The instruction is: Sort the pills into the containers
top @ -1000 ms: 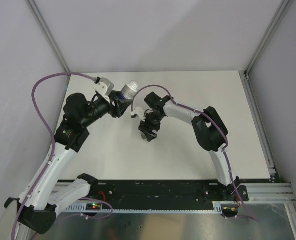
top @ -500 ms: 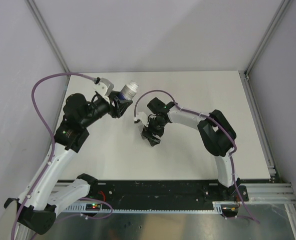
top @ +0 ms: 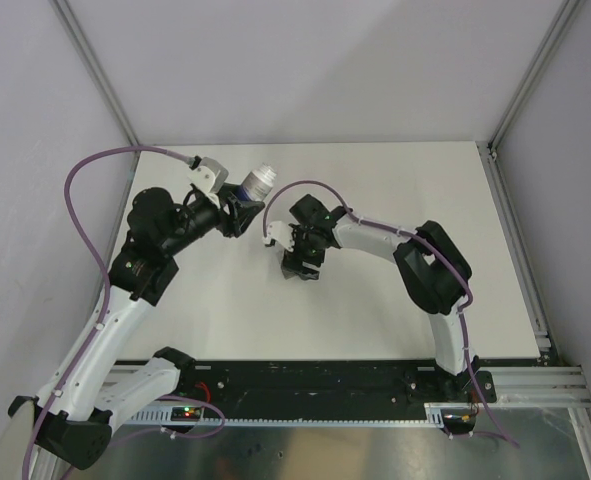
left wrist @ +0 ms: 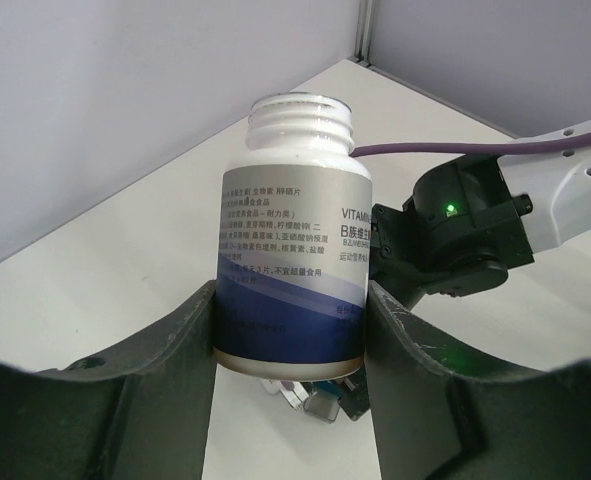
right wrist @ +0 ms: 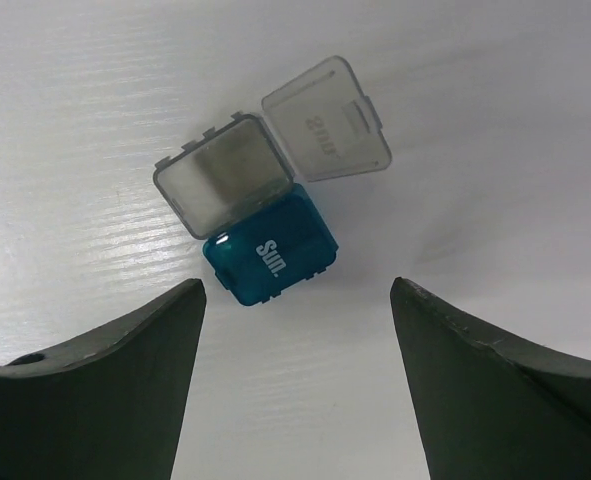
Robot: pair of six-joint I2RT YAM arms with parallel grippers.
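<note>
Overhead, slightly left of the tabletop's centre, left jaws are clamped on a tilted bottle (top: 260, 180); right jaws hover beside. Left wrist: bottle uncapped. Right wrist: jaws apart, containers (right wrist: 270, 250) directly beneath, between them, long axis skewed; grey lid (right wrist: 325, 120) open.

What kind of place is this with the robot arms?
Most likely a robot lab test cell, not a home: a white table boxed in by plain grey panels on metal rails, with the left arm and right arm mounted at its near edge.
</note>
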